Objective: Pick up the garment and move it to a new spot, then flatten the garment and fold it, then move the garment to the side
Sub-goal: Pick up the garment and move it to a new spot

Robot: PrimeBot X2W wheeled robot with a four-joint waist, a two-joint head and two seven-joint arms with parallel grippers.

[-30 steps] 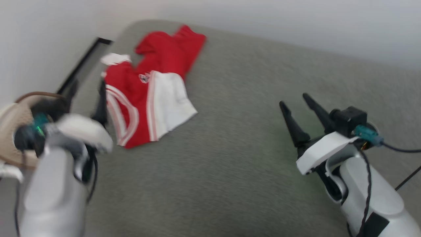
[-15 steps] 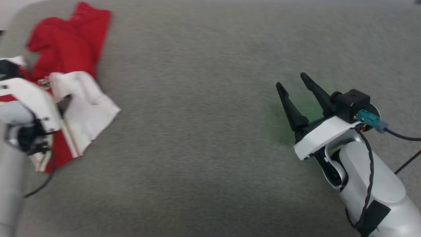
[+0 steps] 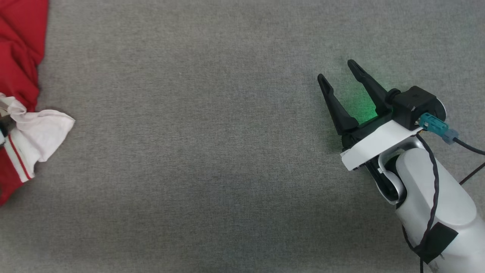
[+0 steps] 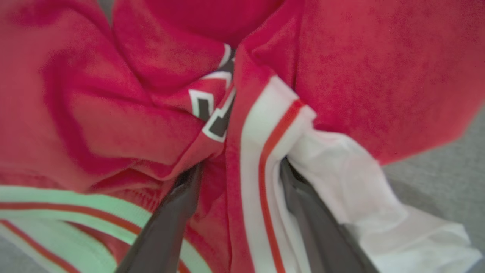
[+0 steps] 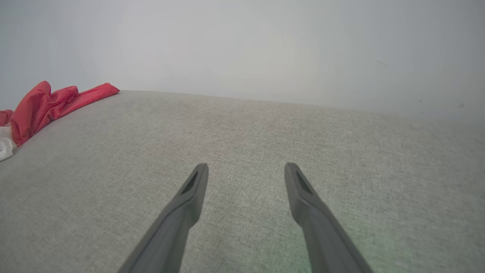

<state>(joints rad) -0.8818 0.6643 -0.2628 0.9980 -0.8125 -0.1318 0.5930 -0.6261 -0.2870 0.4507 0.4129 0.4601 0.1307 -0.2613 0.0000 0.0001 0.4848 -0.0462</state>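
Head view is showing the garment (image 3: 21,57) lying bunched at the far left edge of the grey cloth-covered surface (image 3: 212,151). Its red body is crumpling toward the far side, and a white sleeve (image 3: 41,134) edged with stripes is spilling out toward the right. The right gripper (image 3: 336,70) is hanging over the right part of the surface, well apart from the garment, with its two dark fingers (image 3: 337,110) standing wide apart. A green glow (image 3: 365,108) is falling on the cloth just beside them, and a teal connector (image 3: 432,124) with a dark cable (image 3: 434,182) is sitting on that wrist.

The left wrist view is looking straight into the garment (image 4: 113,113). The left gripper (image 4: 240,167) is pressing into the folds with its fingers (image 4: 182,204) spread apart, not pinched together. A red fold with white-and-red striped trim (image 4: 261,151) is lying between them, the white sleeve is draping over the right finger, and both tips are disappearing under cloth. Dark white-outlined lettering (image 4: 212,113) is peeking from a crease just beyond. Whether the cloth is lifting off the surface, I cannot tell.

In the right wrist view the right gripper (image 5: 246,167) is pointing across the grey surface toward a pale wall (image 5: 242,45), fingers spread, and the garment (image 5: 41,104) is lying at the far left.
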